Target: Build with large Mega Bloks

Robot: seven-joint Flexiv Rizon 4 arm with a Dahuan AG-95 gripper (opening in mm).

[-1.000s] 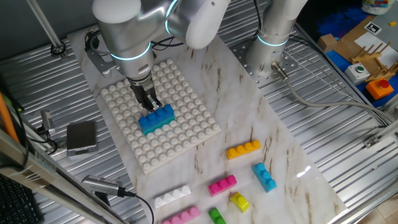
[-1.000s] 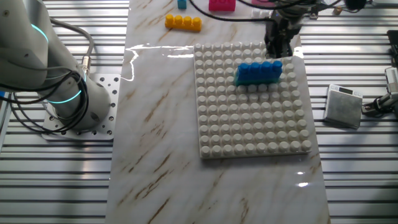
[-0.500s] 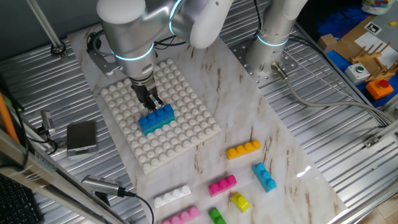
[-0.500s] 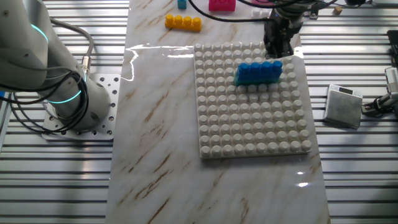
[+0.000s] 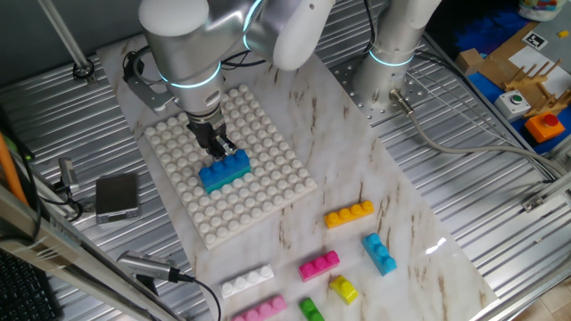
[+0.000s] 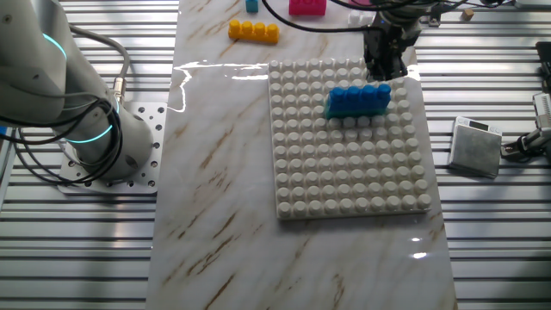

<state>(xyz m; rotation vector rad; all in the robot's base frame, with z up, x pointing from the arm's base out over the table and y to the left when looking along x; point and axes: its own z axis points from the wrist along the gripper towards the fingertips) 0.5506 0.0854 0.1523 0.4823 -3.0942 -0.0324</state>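
A blue four-stud brick (image 5: 225, 169) (image 6: 357, 100) sits on a teal brick on the white studded baseplate (image 5: 268, 192) (image 6: 344, 181). My gripper (image 5: 217, 147) (image 6: 385, 73) hangs just behind the brick's far end, fingers pointing down, closed, holding nothing. Loose Mega Bloks lie on the marble board near the front: an orange bar (image 5: 349, 214) (image 6: 253, 32), a blue one (image 5: 379, 253), a magenta one (image 5: 318, 265) (image 6: 307, 7), a yellow one (image 5: 343, 288), a green one (image 5: 310, 309), a white bar (image 5: 247, 282) and a pink bar (image 5: 260, 309).
A small grey box (image 5: 117, 196) (image 6: 476, 146) with cables lies on the ribbed table beside the baseplate. A second arm's base (image 5: 384, 80) (image 6: 103, 146) stands at the board's far side. Boxes and coloured parts (image 5: 517, 71) crowd the back right corner.
The gripper and arm are holding still near the blue brick. The brick stays put on the baseplate.
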